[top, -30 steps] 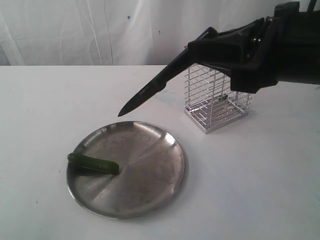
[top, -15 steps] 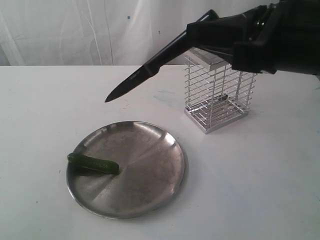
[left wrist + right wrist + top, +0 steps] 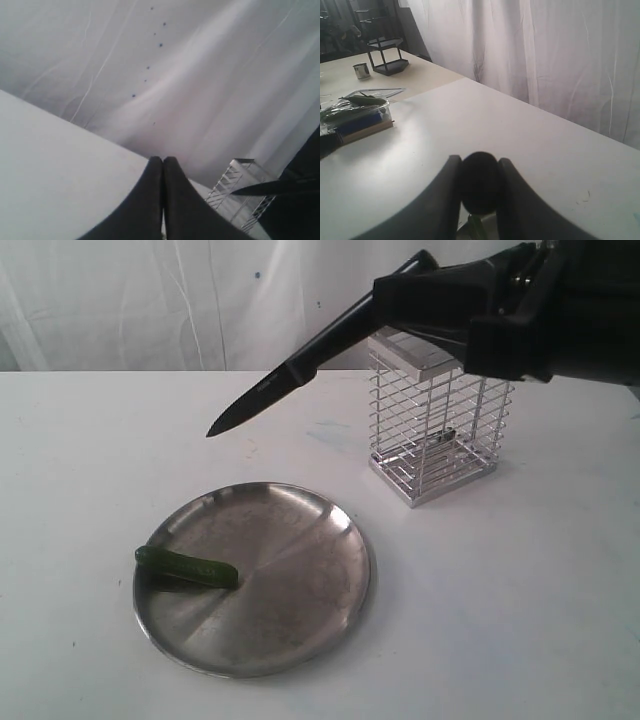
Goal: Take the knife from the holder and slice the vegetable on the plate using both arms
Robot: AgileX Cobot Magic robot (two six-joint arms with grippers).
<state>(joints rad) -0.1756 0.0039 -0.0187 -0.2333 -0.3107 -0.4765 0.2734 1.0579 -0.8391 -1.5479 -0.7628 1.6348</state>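
The knife (image 3: 300,365) is out of the holder (image 3: 432,430), pinched by its handle in the right pincer (image 3: 478,169) at the upper right of the exterior view. Its blade slants down-left in the air over the counter (image 3: 520,590), short of the plate (image 3: 300,620) at lower centre. The vegetable (image 3: 188,567) lies on the plate's left edge, apparently uncut. The left pincer (image 3: 163,165), pressed together and empty, has no plate in its view; steadying and slicing remain.

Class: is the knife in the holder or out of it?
Out. The right gripper holds the knife in the air, clear of the holder, blade slanting down.
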